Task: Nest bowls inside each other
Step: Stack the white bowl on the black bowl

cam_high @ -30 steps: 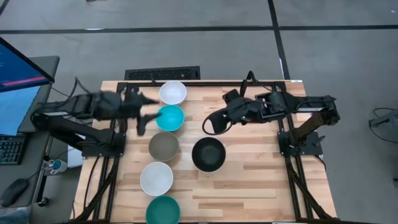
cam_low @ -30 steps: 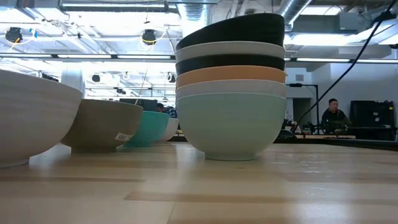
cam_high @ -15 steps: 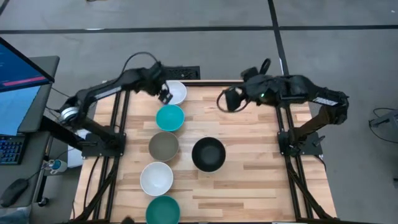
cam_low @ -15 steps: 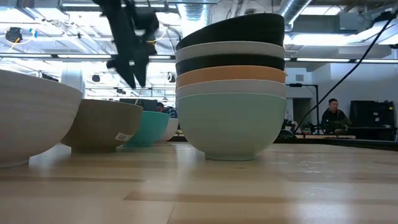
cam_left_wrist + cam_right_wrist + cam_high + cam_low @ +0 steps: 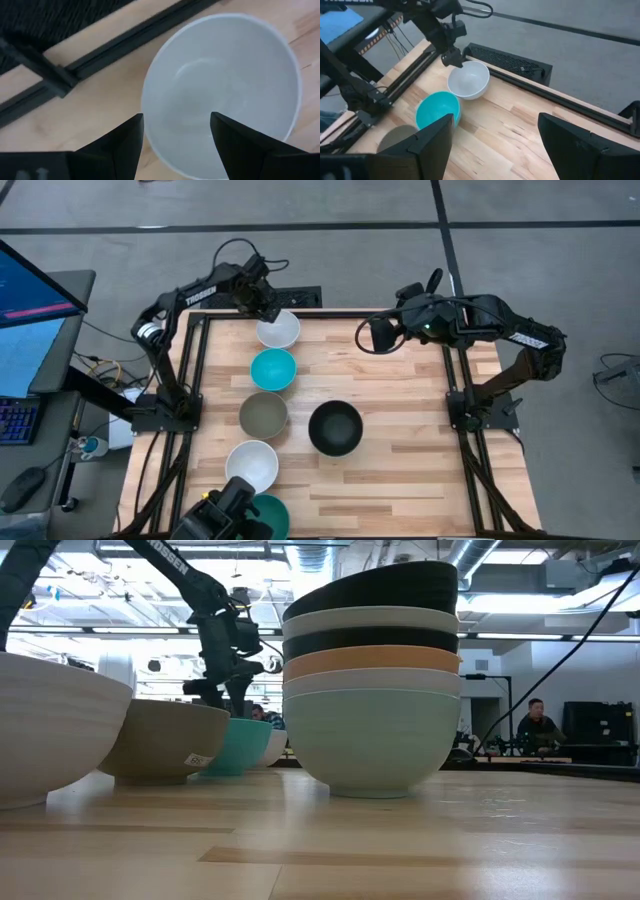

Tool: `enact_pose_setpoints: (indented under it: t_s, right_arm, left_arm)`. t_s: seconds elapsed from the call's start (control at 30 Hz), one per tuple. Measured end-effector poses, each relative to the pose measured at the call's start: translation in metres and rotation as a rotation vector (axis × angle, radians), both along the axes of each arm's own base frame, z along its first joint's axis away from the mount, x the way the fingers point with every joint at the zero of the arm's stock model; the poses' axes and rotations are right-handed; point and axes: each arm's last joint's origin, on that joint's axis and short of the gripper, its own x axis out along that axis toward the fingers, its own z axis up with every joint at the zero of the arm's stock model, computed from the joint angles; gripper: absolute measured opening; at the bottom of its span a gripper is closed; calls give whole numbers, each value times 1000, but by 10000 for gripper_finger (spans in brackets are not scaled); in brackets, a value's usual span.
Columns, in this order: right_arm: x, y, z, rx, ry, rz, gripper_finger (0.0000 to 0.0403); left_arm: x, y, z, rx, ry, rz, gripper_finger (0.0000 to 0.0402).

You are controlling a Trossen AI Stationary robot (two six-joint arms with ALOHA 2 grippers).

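Overhead, left pincer open above far white bowl, fingers straddling its rim; right pincer open, raised over tabletop, holding nothing; turquoise bowl, taupe bowl, second white bowl, teal bowl in a row; black-topped stack beside taupe

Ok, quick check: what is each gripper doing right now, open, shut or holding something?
Left gripper: open, empty, hovering over the white bowl at the far end of the row.
Right gripper: open, empty, raised above the table.
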Motion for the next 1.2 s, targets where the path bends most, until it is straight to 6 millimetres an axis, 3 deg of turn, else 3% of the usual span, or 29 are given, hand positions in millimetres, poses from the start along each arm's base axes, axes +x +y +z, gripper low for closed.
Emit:
enact_pose_setpoints:
  t_s: [0.27,0.97,1.1,1.2]
  right_arm:
    - [-2,0,-2,-19,49,13,311]
    - [-2,0,-2,-29,58,23,311]
    - [-2,0,-2,-29,58,23,311]
    - [-2,0,-2,-29,59,23,311]
  left_arm:
    - [-1,11,5,-15,16,-23,222]
    - [-5,26,-38,-196,30,-11,221]
    - [-3,25,-38,-215,-9,-33,192]
    - [-3,24,-37,-231,-24,-46,135]
